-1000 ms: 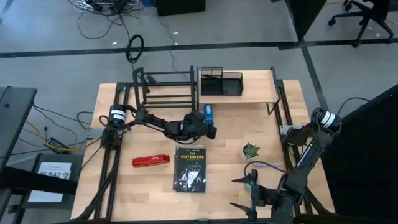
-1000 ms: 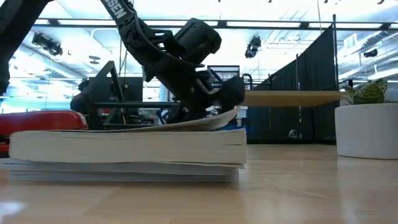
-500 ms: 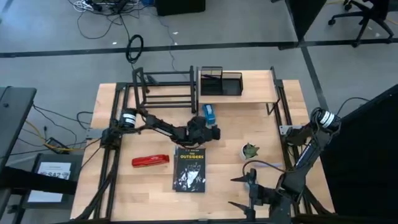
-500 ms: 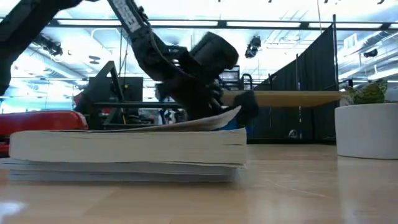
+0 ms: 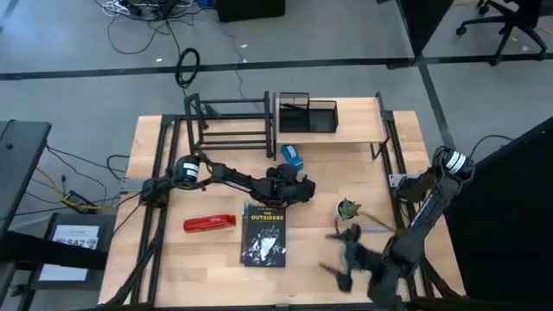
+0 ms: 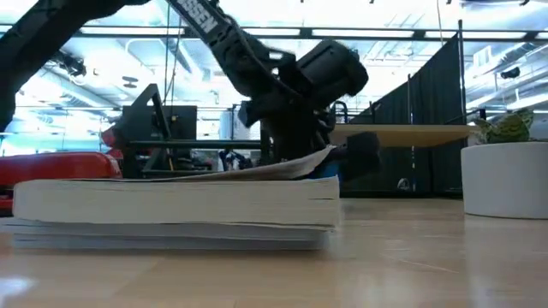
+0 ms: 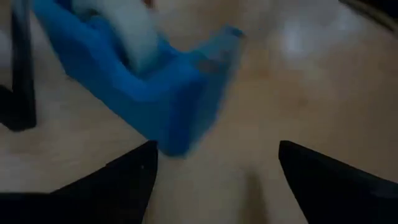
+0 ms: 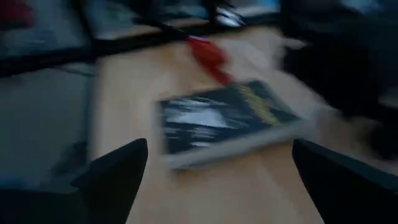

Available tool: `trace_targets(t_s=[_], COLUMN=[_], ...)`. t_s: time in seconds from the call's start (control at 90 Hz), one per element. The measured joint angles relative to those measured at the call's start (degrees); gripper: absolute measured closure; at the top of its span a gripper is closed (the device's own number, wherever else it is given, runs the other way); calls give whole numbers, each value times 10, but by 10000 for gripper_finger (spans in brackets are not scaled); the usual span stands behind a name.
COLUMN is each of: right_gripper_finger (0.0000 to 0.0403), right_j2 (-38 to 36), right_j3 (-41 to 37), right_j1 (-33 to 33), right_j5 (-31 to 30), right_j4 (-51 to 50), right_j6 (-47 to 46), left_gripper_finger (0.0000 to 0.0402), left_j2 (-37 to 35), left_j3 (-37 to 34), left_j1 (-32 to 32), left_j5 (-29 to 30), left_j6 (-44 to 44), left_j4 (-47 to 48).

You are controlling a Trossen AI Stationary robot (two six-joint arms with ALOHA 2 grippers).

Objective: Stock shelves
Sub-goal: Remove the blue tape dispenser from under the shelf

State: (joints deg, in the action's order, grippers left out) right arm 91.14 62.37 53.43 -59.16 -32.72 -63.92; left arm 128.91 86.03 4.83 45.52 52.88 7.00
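Now the left tool point(image 7: 214, 168) hangs empty, fingers spread, beside the blue tape dispenser point(image 7: 134, 81).

Shelves at the table's far edge.
The black metal-tube rack point(image 5: 229, 123) stood far left, slatted tiers bare. Beside it, the light wooden plank shelf point(image 5: 354, 131) on thin black legs carried a mesh box.

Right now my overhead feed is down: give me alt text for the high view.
The left gripper reaches mid-table, open, between a blue tape dispenser and a black book. The right gripper hovers open at the near right, below a small potted plant.
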Motion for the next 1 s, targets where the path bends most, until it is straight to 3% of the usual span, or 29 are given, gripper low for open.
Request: trace_targets(t_s=[0.178,0.311,0.444,0.622,0.822,1.0], right_gripper_finger=[58,86,117,133,100,67], right_j2=[-23,-24,-23,-23,-22,-22], right_j3=[0,-10,-46,-124,-203,-221], right_j1=[-55,-134,-225,-328,-420,-482], right_j5=[61,92,117,114,197,211], right_j4=[-192,-211,-137,50,324,356], right_j6=[-97,-93,-57,-8,149,155], left_gripper_finger=[90,90,96,118,141,153], left_j2=[-29,-53,-63,-63,-64,-64], left_j3=[34,58,85,140,178,199], left_j1=[55,109,167,237,280,281], left_j5=[-3,12,30,63,148,161], left_j6=[-43,4,57,121,160,163], left_j4=[199,319,410,529,618,638])
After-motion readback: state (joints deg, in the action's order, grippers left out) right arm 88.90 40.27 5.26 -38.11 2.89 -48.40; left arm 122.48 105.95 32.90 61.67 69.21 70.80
